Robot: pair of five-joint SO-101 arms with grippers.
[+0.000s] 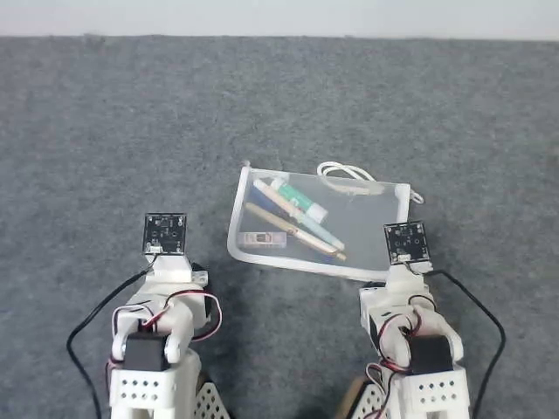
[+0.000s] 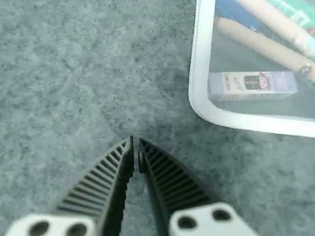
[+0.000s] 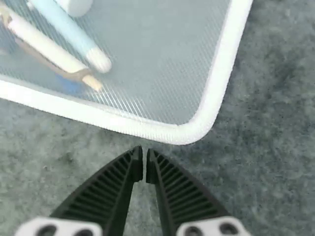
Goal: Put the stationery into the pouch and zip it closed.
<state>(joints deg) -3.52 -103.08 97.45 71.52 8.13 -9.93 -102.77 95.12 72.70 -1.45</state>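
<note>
A clear mesh pouch (image 1: 367,229) with a white border lies flat on the grey carpet, mid-table. Inside it I see pens (image 1: 297,214), a pencil and a small eraser (image 1: 262,238). Its white pull cord (image 1: 345,173) trails off the far edge. My left gripper (image 2: 135,143) is shut and empty over bare carpet, just short of the pouch's near left corner (image 2: 197,101); the eraser (image 2: 252,83) shows through the mesh. Also shut and empty, my right gripper (image 3: 143,153) hovers just short of the pouch's near right corner (image 3: 197,132), with pen tips (image 3: 96,61) behind the mesh.
Grey carpet (image 1: 105,131) covers the whole table, with open room to the left, right and behind the pouch. Both arm bases stand at the near edge, the left arm (image 1: 162,305) and the right arm (image 1: 409,323).
</note>
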